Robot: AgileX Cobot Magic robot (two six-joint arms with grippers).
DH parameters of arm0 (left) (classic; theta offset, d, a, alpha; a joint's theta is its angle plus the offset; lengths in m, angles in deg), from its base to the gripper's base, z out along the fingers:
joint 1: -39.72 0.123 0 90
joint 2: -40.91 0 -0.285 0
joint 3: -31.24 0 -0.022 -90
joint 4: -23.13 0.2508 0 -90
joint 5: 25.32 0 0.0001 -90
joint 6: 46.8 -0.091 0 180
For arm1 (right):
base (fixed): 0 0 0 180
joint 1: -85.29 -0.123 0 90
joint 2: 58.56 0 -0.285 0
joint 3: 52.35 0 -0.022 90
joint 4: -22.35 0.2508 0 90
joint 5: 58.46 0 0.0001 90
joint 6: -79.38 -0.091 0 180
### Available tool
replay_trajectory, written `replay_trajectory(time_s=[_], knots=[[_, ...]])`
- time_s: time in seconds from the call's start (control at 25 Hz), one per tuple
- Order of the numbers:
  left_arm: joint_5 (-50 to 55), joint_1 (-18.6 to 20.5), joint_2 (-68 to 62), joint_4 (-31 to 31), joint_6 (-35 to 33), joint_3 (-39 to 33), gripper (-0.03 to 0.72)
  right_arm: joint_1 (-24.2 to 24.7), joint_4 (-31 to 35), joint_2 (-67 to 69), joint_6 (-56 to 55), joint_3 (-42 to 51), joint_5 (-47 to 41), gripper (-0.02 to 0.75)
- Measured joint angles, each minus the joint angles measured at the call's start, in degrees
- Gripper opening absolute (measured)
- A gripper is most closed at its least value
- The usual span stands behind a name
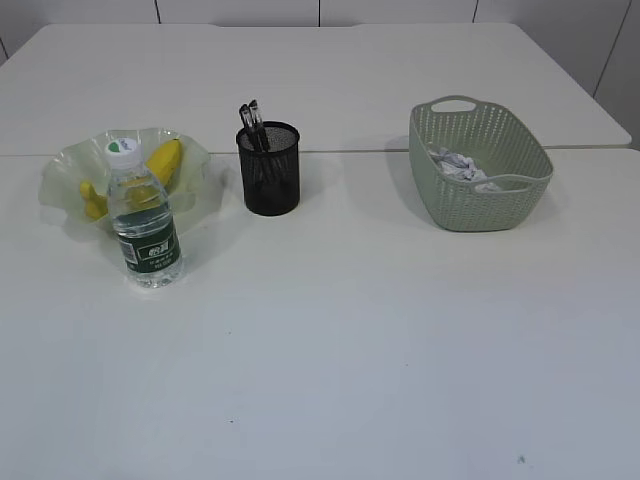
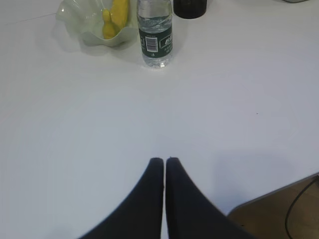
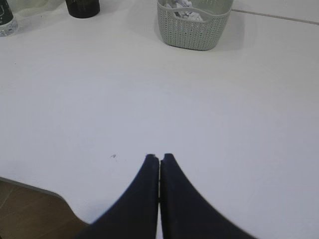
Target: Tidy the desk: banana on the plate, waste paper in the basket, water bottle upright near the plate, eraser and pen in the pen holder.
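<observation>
The white desk (image 1: 350, 350) fills nearly all of the exterior view, a broad matte top with a faint seam running across it behind the objects and a few tiny dark specks near the front edge. Behind it stand pale wall panels (image 1: 400, 10) split by thin vertical joints. In the wrist views, a strip of brown wooden floor (image 2: 279, 209) shows past the near desk edge, with a dark cable lying on it.

On the right sits the grey-green woven basket (image 1: 480, 170), with crumpled waste paper (image 1: 458, 163) lying inside it. On the left is the wavy translucent plate (image 1: 70, 170), holding the banana (image 1: 165, 160). The water bottle (image 1: 145, 215) stands upright just in front of the plate, white cap on, green label facing the camera. Between plate and basket, nearer the plate, stands the black mesh pen holder (image 1: 268, 168); the pen (image 1: 250, 120) pokes out of its top at a slant. The eraser cannot be made out in any view.

Neither arm appears in the exterior view. The left claw (image 2: 164, 160) hovers high over bare desk, its dark fingers pressed together with nothing between them. The right claw (image 3: 159, 157) hangs likewise over bare desk, fingers closed tip to tip and empty, well apart from the basket.
</observation>
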Motion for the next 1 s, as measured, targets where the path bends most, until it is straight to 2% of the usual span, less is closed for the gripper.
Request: replay_trajectory(time_s=[1.0], knots=[[0.03, 0.00, 0.00, 0.00, 0.00, 0.00, -0.024, 0.00, 0.14, 0.00, 0.13, 0.00, 0.00, -0.016]])
